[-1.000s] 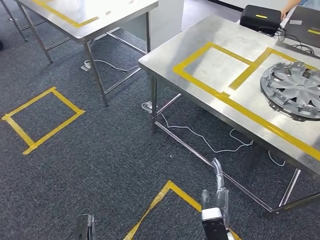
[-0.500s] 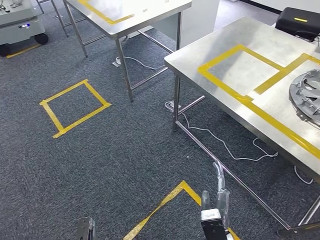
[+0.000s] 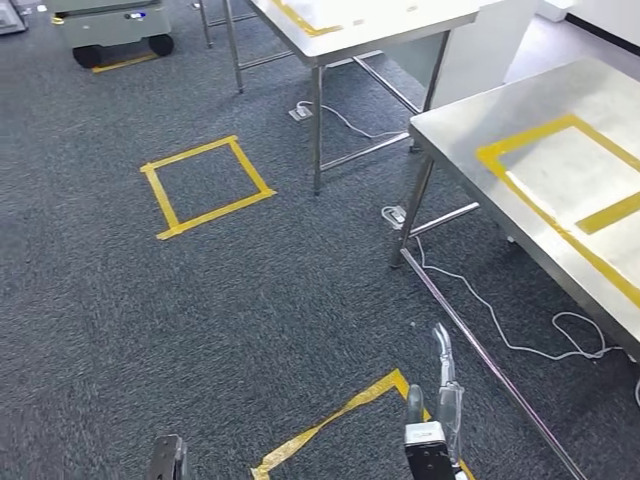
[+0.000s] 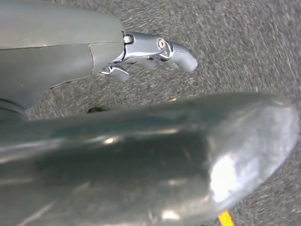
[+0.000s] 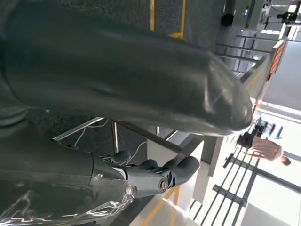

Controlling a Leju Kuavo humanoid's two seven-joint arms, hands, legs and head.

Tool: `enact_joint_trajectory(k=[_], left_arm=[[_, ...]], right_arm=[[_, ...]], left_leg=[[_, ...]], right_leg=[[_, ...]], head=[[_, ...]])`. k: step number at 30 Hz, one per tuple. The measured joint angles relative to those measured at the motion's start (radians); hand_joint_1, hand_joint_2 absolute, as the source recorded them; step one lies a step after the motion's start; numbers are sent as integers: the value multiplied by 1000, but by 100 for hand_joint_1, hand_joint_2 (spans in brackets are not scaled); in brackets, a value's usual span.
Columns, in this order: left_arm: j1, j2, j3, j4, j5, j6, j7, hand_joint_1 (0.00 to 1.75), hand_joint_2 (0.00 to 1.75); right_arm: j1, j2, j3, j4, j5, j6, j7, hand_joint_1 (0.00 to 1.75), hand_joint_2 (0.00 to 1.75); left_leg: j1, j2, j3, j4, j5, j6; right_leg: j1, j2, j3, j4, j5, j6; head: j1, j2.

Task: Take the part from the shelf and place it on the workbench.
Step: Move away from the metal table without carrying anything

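Both hands hang low over the carpet, holding nothing; your part is not in these pictures.

From the head view you see the right hand (image 3: 436,420) with fingers extended and apart, and just the top of the left hand (image 3: 167,458). Your left wrist view adds slim metallic fingers (image 4: 160,49) outstretched over speckled grey carpet (image 3: 249,290). At right stands a brushed-steel worktop (image 3: 483,125) marked with yellow tape (image 3: 528,195); a white cable (image 3: 513,340) loops beneath.

Dark grey speckled carpet (image 3: 226,300) carries a yellow tape square (image 3: 205,187). The steel-grey worktop (image 3: 483,130) bears yellow tape lines (image 3: 528,195); a white cable (image 3: 521,345) trails below.
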Motion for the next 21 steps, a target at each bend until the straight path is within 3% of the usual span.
enact_joint_trajectory(k=[2,3,4,5,7,9,11,12,14,15,17,18,19,21], left_arm=[[1,0,0,0,-1,-1,2,0,0],[2,1,0,0,-2,-1,4,0,0],[3,1,0,0,-4,-1,7,0,0],[4,2,0,0,-6,-2,8,0,0],[4,3,-1,0,-12,-5,9,0,0],[5,5,-2,-1,-17,-9,9,0,0],[8,8,-3,-1,-19,-13,10,0,0],[10,9,-3,-1,-19,-15,11,0,0],[11,11,-3,-1,-16,-26,11,0,0],[11,12,-3,-1,-14,-33,10,0,0],[10,14,-3,-1,-10,-43,7,0,0],[12,16,-3,-2,-9,-46,6,0,0],[13,18,-2,-2,-9,-47,5,0,0],[15,21,-2,-2,-7,-49,4,0,0]], right_arm=[[4,0,-1,1,-2,-1,0,0,0],[5,0,-1,1,-3,-2,-1,0,0],[7,0,-2,1,-4,-3,-3,0,0],[8,-1,-2,1,-5,-5,-5,0,0],[11,-1,-3,-1,-7,-6,-10,0,0],[20,-2,-5,-8,-9,-7,-15,0,0],[33,-2,-8,-22,-11,-6,-18,0,0],[38,-2,-9,-29,-13,-5,-18,0,0],[48,-2,-11,-42,-19,-2,-21,0,0],[53,-2,-13,-47,-21,1,-23,0,0],[63,-2,-18,-52,-23,4,-27,0,0],[67,-2,-20,-53,-23,4,-30,0,0],[69,-2,-21,-55,-23,5,-34,0,0],[72,-2,-23,-60,-23,7,-42,0,0]], left_leg=[[-2,-24,-5,0,4,5],[-3,-37,-7,0,5,5],[-3,-51,-8,0,7,4],[-3,-66,-8,0,9,2],[-3,-91,-10,2,13,-5],[-1,-112,-17,2,19,-17],[5,-128,-26,2,25,-31],[6,-118,-32,8,22,-35],[3,-69,-63,69,-20,-41],[2,-40,-92,130,-55,-45],[3,-18,-150,259,-114,-51],[4,-14,-161,289,-120,-54],[5,-11,-153,279,-106,-55],[5,15,-81,162,-46,-56]], right_leg=[[0,24,-62,131,-51,-1],[0,27,-72,151,-49,-3],[0,30,-60,126,-27,-5],[-1,36,-30,66,8,-8],[-6,83,43,-81,63,-11],[-8,117,76,-148,75,-14],[-3,100,79,-152,79,-24],[-2,88,80,-154,83,-30],[-3,60,81,-160,89,-42],[-1,44,81,-161,89,-46],[2,11,79,-161,89,-49],[2,-4,78,-160,88,-49],[2,-18,78,-160,88,-49],[2,-43,81,-160,85,-44]], head=[[2,0],[2,0],[2,0],[2,0],[2,0],[2,0],[1,0],[1,0],[-5,0],[-7,0],[-10,0],[-10,0],[-11,0],[-11,0]])
